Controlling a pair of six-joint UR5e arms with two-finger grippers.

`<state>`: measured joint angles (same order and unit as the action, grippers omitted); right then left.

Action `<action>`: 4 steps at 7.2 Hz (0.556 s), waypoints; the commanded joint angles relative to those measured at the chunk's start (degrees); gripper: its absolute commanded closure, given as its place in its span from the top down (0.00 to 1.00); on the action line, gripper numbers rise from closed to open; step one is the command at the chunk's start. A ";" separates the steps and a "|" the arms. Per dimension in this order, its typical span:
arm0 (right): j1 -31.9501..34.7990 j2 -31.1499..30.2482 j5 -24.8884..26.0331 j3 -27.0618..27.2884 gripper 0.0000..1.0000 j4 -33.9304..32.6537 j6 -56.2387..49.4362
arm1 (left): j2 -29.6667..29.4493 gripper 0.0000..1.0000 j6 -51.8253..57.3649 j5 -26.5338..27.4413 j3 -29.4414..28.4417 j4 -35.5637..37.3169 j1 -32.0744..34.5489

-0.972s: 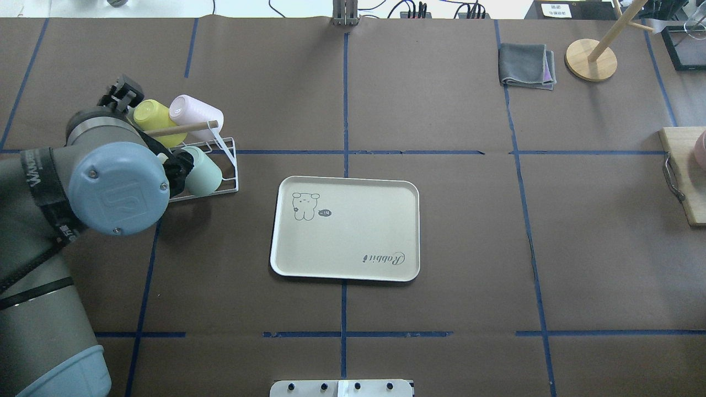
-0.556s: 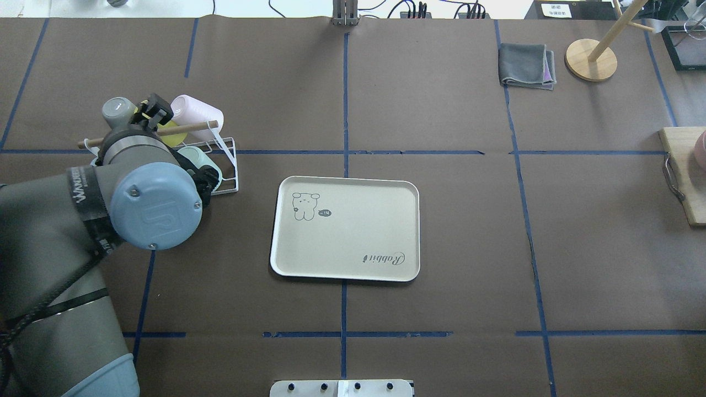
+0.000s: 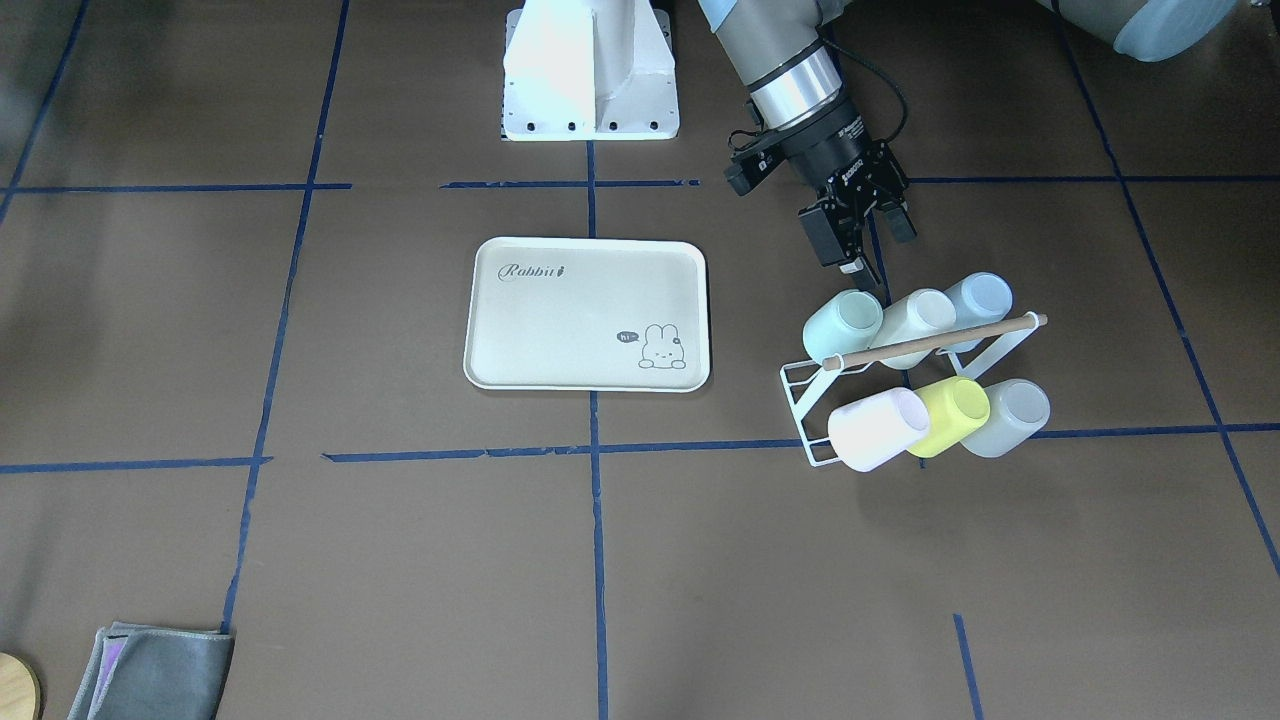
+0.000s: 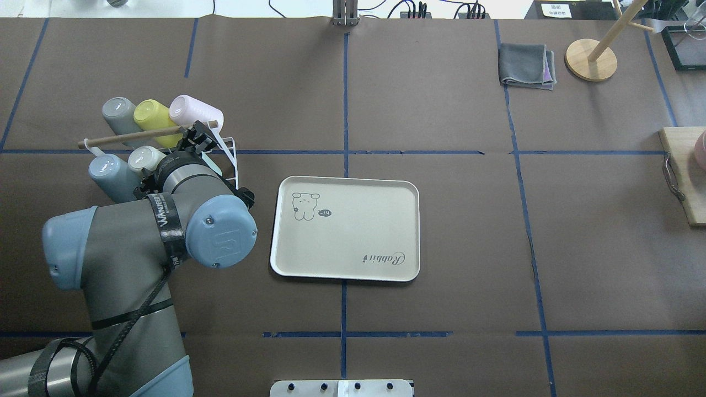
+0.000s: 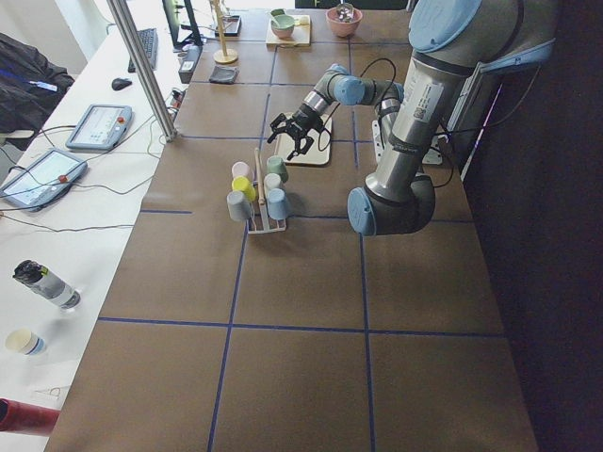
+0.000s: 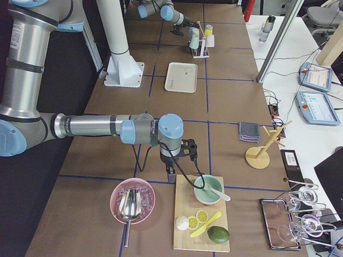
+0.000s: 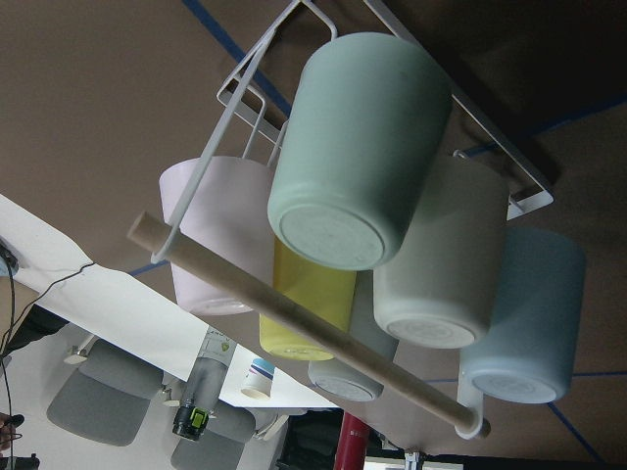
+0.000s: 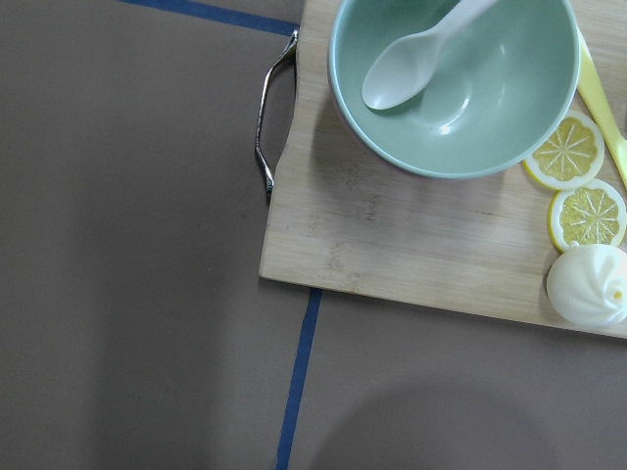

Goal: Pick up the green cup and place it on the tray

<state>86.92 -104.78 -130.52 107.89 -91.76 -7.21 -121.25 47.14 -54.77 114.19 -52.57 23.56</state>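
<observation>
green cup [image 3: 842,325] in rack [image 3: 800,392], just beside left tool [image 3: 868,245]

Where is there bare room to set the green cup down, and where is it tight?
The tray is bare across its whole floor, prints aside. The brown strip between tray and rack is free too. Crowded: the rack, where the green cup sits beside the cream cup by the wooden rod, with the left gripper open close by.

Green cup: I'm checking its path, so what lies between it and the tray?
Bare brown table between green cup and tray, seen in the front-facing view.
</observation>
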 commanded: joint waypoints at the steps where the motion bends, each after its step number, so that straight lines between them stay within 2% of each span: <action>1: 0.00 0.01 0.00 -0.04 1.00 0.00 0.00 | -0.04 1.00 -0.11 2.12 -4.75 -2.98 -1.32; 4: 0.00 0.01 0.00 -0.31 1.00 0.00 0.00 | -0.22 1.00 -1.61 2.13 -6.87 -4.39 -1.50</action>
<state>86.92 -104.77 -130.52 107.78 -91.79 -7.21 -121.47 45.42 -52.70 107.99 -56.73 22.17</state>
